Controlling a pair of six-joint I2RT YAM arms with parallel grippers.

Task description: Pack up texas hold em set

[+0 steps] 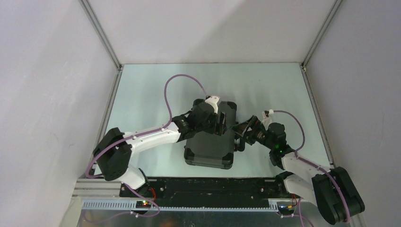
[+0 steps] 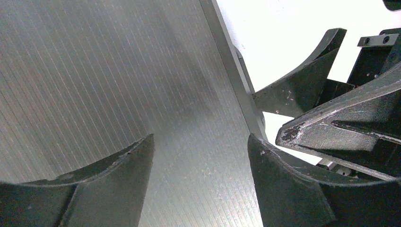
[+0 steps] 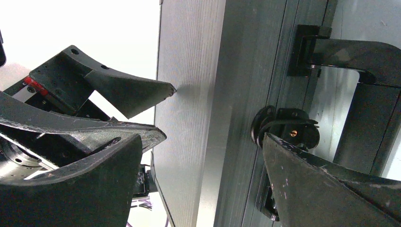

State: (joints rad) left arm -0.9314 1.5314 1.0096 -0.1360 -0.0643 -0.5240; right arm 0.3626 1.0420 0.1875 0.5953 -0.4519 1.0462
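Left gripper [image 2: 201, 142]: the fingers [image 2: 113, 184] are thick, curved wedges of matte black plastic with scuffed, chipped tips. The jaws are spread wide with nothing held. Between them shows the lid of the small black hard briefcase [image 2: 118, 71], a flat panel with fine parallel ribs and a dull sheen. One tip hangs over the lid and the other sits just at the lid's smooth border strip. I cannot tell whether either tip touches.

Right gripper [image 3: 203, 142]: the fingers [image 3: 321, 184] are the same black wedge shape, also scratched. The jaws are fully apart and grip nothing. They straddle the briefcase's long side edge, where the ribbed lid meets the darker ribbed side wall. A round black latch [image 3: 283, 130] with a small copper-coloured rivet sits just beside the tip of one finger. Beyond it is the glossy, squared black moulded handle [image 3: 364, 52].

The two grippers are close together, and each wrist view shows the other's finger tips pointing at the same edge.

Top view: the briefcase [image 1: 208, 151] lies closed and flat in the middle of the pale, smooth table [image 1: 142, 94], with its long axis running away from the arm bases. The left gripper [image 1: 222, 124] is over its far half. The right gripper [image 1: 239, 130] is at its right edge. Looped purple cables [image 1: 182, 80] run along both white arms.
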